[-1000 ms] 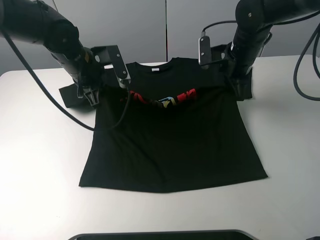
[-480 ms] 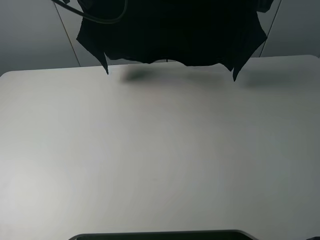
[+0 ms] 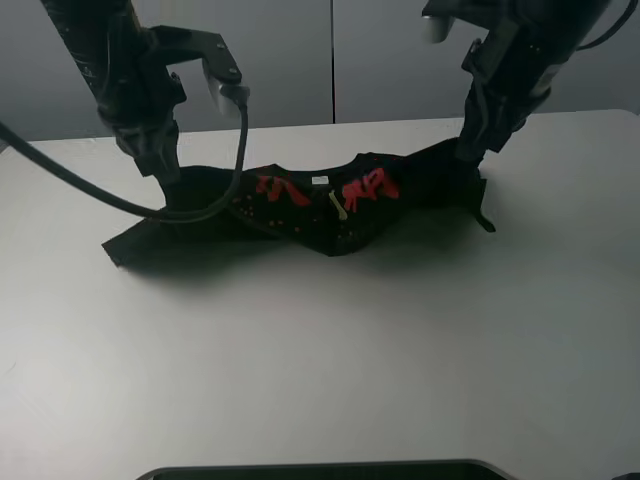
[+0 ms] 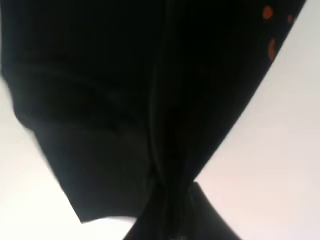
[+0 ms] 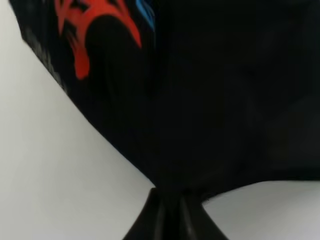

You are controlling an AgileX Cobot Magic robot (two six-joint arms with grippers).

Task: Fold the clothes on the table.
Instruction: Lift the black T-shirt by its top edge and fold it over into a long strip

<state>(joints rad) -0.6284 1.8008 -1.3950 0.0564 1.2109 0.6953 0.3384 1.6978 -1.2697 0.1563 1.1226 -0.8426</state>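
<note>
Start near, at 6 o'clock: just the white table [image 3: 320, 380]. Look farther, toward 12 o'clock, and find the clothes [image 3: 330, 228]: one black shirt, bunched up in a long strip from 9 o'clock across to 2 o'clock. Saggy in the middle and lying on the table there, with red letters [image 3: 365, 188] showing on top. Lifted a little at both ends.

At 10 o'clock, find the left gripper [image 3: 172, 190], pinched shut on one end of the clothes. At 2 o'clock, find the right gripper [image 3: 467, 157], pinched shut on the other end. Up close from each wrist: black cloth squeezed tight in the pinch.

Probably time to spread the shirt out flat before any folding. To do it well:

- Hold on tight with both grippers.
- Pull the two ends apart, toward 9 and 3 o'clock, gently, just enough to take out the sag.
- Move both at the same height and the same speed, to stop any twisting.
- Lay the cloth down slowly toward the roomy 6 o'clock side.
- Let go only once flat.
- Mind the black cable [image 3: 243, 150] dangling right beside the left gripper. Might snag the cloth.
</note>
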